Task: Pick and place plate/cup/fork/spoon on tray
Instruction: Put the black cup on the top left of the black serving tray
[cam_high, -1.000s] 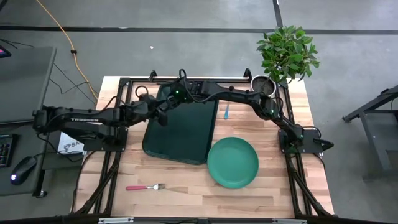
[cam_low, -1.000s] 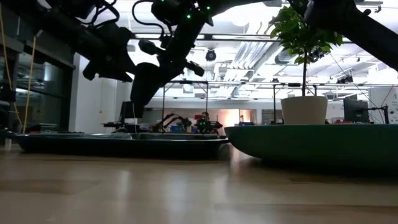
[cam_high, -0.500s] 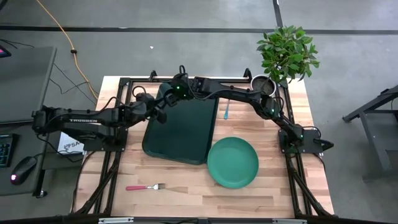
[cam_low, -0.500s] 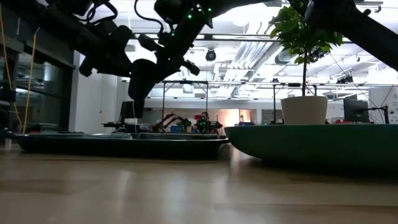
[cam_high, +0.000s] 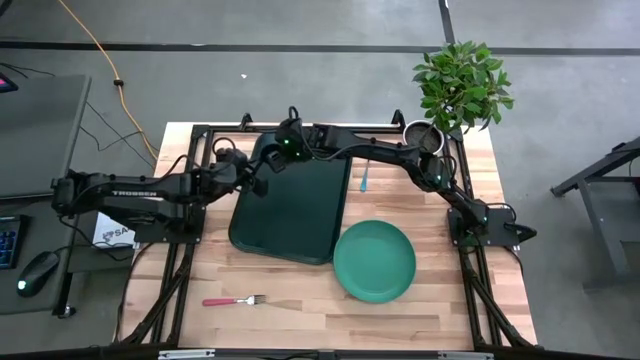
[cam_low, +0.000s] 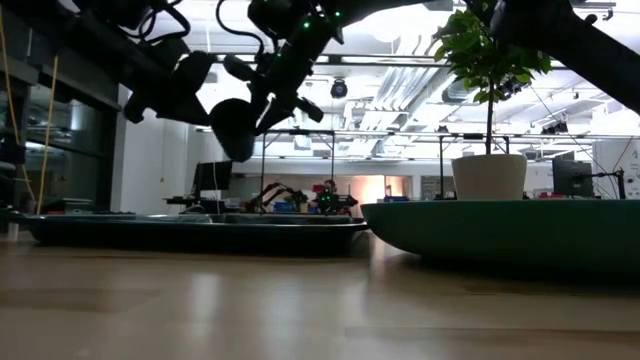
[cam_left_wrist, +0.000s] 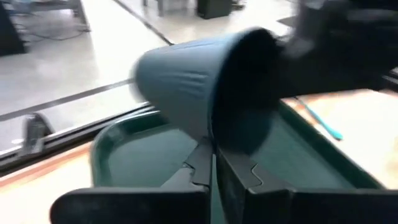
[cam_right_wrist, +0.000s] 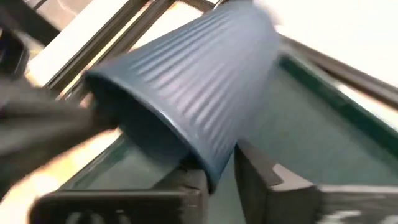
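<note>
The dark teal cup (cam_left_wrist: 186, 74) is in the air over the far left corner of the dark green tray (cam_high: 290, 205). It is tilted, and it also shows in the low view (cam_low: 235, 128). My left gripper (cam_left_wrist: 216, 165) and my right gripper (cam_right_wrist: 217, 174) both meet at the cup. The teal-green plate (cam_high: 373, 261) lies flat on the table to the right of the tray's near end. The pink-handled fork (cam_high: 232, 300) lies near the front edge. The blue-handled spoon (cam_high: 364, 180) lies to the right of the tray. My left gripper pinches the cup's rim (cam_left_wrist: 213, 138) between its nearly closed fingers, coming level from the table's left. The cup is clear of the tray and tilted. My right gripper has the rim's lowest part (cam_right_wrist: 206, 173) between its fingers, one on the opening side and one (cam_right_wrist: 255, 165) by the ribbed outer wall. It comes from the table's far right.
A white pot (cam_high: 422, 135) with a leafy plant (cam_high: 460, 85) stands at the far right corner. Both arms cross above the tray's far end. Bare wood lies between the fork and the plate.
The cup has tipped from hanging long below the grippers to lying tilted, and has risen a little. My left gripper has gone slightly up and toward the table's far edge. The tray, plate, fork and spoon have stayed put.
</note>
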